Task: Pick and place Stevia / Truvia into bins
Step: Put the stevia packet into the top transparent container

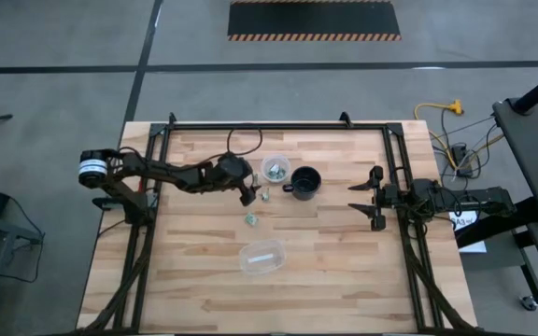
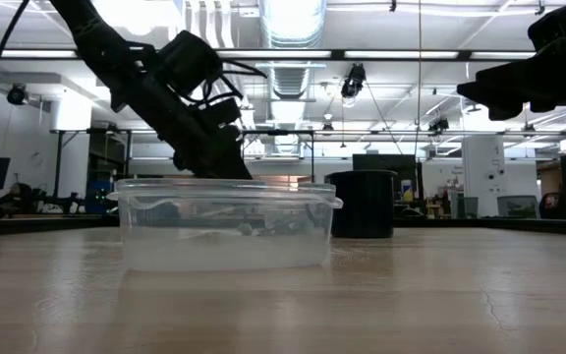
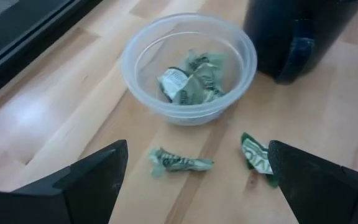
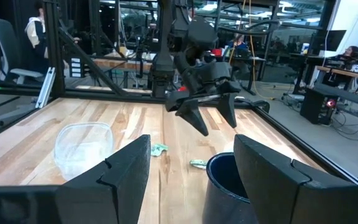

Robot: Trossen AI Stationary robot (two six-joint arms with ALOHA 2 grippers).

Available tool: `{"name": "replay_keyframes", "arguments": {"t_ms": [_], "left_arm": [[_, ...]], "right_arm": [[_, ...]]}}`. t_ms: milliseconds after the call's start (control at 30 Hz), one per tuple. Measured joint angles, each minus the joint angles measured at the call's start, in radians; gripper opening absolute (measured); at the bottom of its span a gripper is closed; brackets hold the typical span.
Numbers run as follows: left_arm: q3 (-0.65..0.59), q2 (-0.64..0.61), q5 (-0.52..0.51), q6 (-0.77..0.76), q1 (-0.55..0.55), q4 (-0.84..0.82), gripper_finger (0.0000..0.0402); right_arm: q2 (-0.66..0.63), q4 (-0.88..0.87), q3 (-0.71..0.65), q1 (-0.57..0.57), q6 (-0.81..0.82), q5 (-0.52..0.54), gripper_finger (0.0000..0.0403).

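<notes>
Green-and-white paper sweetener packets [image 3: 180, 161] are lying beside the small round clear plastic cup [image 3: 188, 65] (some inside), left claw [image 3: 191, 177] hovering spread.

Even, fairly bright overhead light is seen across the worktop [image 1: 325, 252] in the high view; shadows under the arms are soft and short. In the low view, strong backlight is thrown by ceiling strip lights [image 2: 293, 20], which are blown out, and both arms are reduced to silhouettes. The near worktop edge is rendered soft there. In the left wrist view, the dark fingers [image 3: 92, 180] are blurred, while the clear plastic cup [image 3: 143, 50] is held sharper, with faint glare on its rim.
</notes>
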Motion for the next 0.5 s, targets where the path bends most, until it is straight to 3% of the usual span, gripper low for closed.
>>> {"name": "replay_keyframes", "arguments": {"t_ms": [500], "left_arm": [[0.01, 0.076, 0.003, 0.022, 0.023, -0.026, 0.0367]], "right_arm": [[0.0, 0.0, 0.0, 0.0, 0.0, 0.0, 0.0221]]}}
